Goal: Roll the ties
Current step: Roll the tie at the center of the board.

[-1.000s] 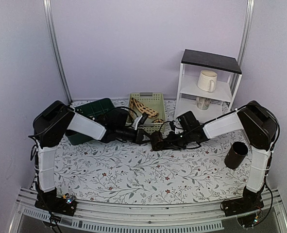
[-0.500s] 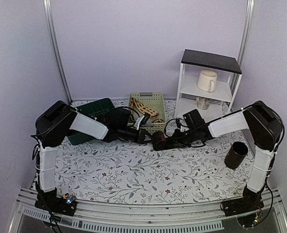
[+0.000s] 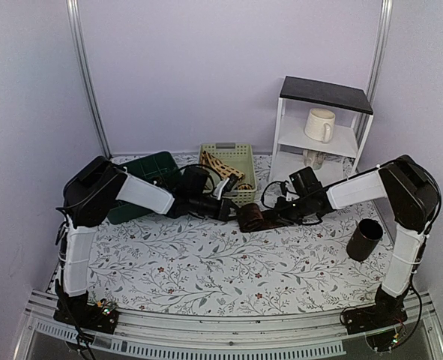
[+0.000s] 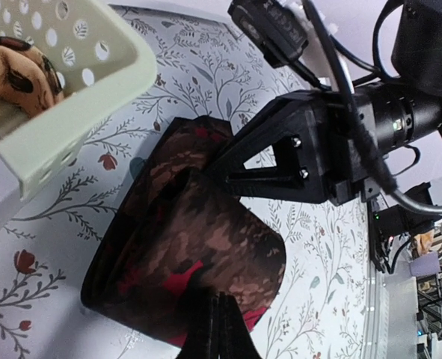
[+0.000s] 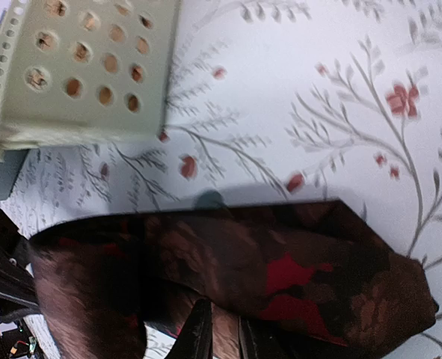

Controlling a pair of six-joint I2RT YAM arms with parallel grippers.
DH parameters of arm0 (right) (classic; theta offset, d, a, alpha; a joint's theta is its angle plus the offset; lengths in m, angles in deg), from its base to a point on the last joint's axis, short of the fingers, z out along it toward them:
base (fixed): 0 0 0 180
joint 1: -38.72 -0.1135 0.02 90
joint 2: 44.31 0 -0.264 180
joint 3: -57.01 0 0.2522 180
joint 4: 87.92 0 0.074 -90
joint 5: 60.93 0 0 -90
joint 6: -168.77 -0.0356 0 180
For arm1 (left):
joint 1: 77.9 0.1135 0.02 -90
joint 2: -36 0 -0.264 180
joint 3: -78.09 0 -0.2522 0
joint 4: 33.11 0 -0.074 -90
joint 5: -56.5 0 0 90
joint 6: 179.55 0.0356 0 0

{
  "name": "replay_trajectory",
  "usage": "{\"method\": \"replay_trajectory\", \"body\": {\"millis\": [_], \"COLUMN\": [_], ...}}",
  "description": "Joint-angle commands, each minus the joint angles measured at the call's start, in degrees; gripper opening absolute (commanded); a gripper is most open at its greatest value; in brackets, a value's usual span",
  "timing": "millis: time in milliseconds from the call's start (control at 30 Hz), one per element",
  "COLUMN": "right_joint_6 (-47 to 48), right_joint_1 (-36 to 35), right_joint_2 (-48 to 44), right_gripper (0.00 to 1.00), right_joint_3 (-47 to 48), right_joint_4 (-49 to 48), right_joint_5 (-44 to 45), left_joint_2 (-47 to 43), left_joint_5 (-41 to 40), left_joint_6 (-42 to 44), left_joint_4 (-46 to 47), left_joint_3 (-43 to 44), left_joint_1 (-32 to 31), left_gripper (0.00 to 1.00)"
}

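1. Both pincers held the loosely coiled dark brown-black, red-flecked fabric necktie (image 3: 252, 217) near the middle of the desk. The left pincer (image 4: 217, 314) was clamped shut on it and the right pincer (image 5: 224, 323) nipped its edge, apparently keeping the roll tight.
2. A beige, dark-spotted tie (image 3: 221, 166) lay in the pale green perforated plastic basket (image 3: 240, 196) just behind.
3. Floral-print cloth covered the desk, and the walls were lilac.

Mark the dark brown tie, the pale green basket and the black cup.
dark brown tie (image 4: 206, 239): left wrist view, folded middle.
pale green basket (image 3: 243, 151): top view, far wall.
black cup (image 3: 365, 241): top view, side wall.
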Motion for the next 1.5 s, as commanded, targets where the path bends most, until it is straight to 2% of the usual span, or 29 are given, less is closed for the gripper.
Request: {"method": "replay_trajectory", "body": {"millis": [0, 267, 533, 700, 833, 933, 1067, 1200, 1467], "right_joint_6": [-1.7, -4.9, -6.0, -5.7, -7.7, -9.1, -9.8, -9.8, -7.3], "right_joint_1": [-0.2, -1.4, -2.6, -2.6, -2.9, -3.8, -4.1, -4.2, -5.8], "right_joint_2": [-1.0, -3.4, -8.7, -12.3, -13.8, -12.9, -9.3, -6.3, -1.6], "right_gripper": [0.15, 0.14, 0.14, 0.22, 0.34, 0.4, 0.45, 0.44, 0.35], "right_joint_3": [-3.4, -7.3, -5.1, -2.0, -2.1, -1.2, 2.1, 2.3, 2.2], "right_joint_4": [2.5, 5.3, 8.3, 8.7, 4.3, 2.7, 5.4, 5.7, 3.5], "right_joint_5": [0.5, 0.9, 1.4, 0.6, -1.2, -0.9, 0.8, 0.9, -2.8], "left_joint_2": [1.4, 3.1, 1.9, -0.8, -2.7, -3.1, -3.5, -4.0, -8.0], "left_joint_5": [0.3, 1.4, 1.7, 0.6, -0.5, -0.6, -0.9, -2.6, -4.8], "left_joint_6": [1.3, 1.5, 1.7, 1.6, 1.0, 0.9, 0.8, 1.3, 0.9], "left_joint_4": [-1.6, -1.7, -1.7, -1.0, 0.3, 0.9, 0.8, -1.0, 0.3], "left_joint_3": [1.3, 2.4, 2.3, 1.1, -0.5, -1.2, -1.8, -2.0, -7.1], "left_joint_1": [-0.8, -1.0, -1.0, -0.9, -0.3, 0.1, 0.4, 0.8, 2.1], "left_gripper": [0.0, 0.0, 0.0, 0.04, 0.08, 0.09, 0.1, 0.11, 0.11]}}
